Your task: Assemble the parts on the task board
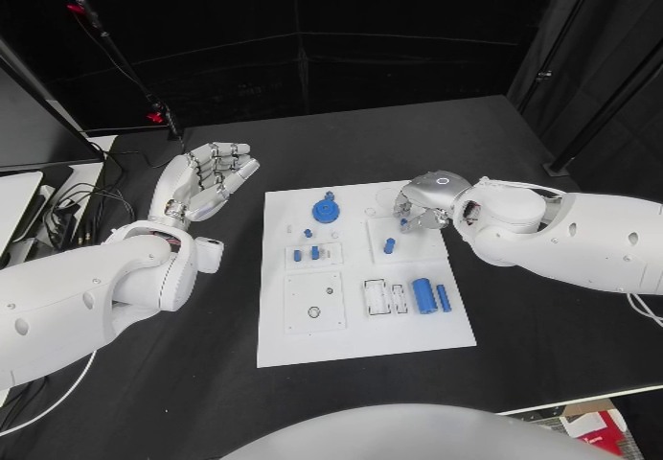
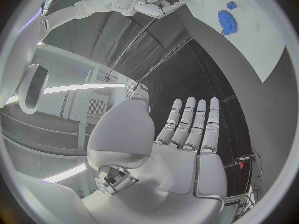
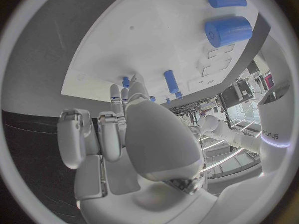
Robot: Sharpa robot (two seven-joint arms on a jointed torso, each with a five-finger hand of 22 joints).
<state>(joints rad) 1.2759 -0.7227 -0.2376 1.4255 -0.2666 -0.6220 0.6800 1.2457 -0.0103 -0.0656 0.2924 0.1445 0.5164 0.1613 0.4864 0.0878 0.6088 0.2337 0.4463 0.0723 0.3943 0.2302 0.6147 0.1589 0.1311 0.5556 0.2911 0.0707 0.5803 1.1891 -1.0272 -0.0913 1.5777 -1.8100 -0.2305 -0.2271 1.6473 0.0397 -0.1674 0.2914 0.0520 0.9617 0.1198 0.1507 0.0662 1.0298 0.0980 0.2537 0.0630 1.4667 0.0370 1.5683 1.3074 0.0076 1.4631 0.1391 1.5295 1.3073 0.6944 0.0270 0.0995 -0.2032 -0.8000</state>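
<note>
The white task board [image 1: 362, 316] lies mid-table. On it are a blue gear [image 1: 326, 209], two short blue pegs [image 1: 313, 253], one blue peg [image 1: 390, 245], a thick blue cylinder [image 1: 424, 295] and a slim blue pin [image 1: 444, 297]. My right hand [image 1: 422, 203] hovers over the board's far right corner. Its thumb and a finger are near a small blue part [image 1: 405, 225] but don't hold it, and its other fingers are curled. The right wrist view shows that small blue part [image 3: 126, 81] at the fingertips, the cylinder [image 3: 228, 31] beyond. My left hand [image 1: 207, 180] is off the board's far left corner, flat with fingers straight, holding nothing.
Cables and a pale box [image 1: 56, 206] lie at the table's left edge. A thin black stand [image 1: 138, 81] rises behind my left hand. The table's front edge [image 1: 594, 395] runs at the near right. White recessed plates [image 1: 315, 302] sit on the board's near half.
</note>
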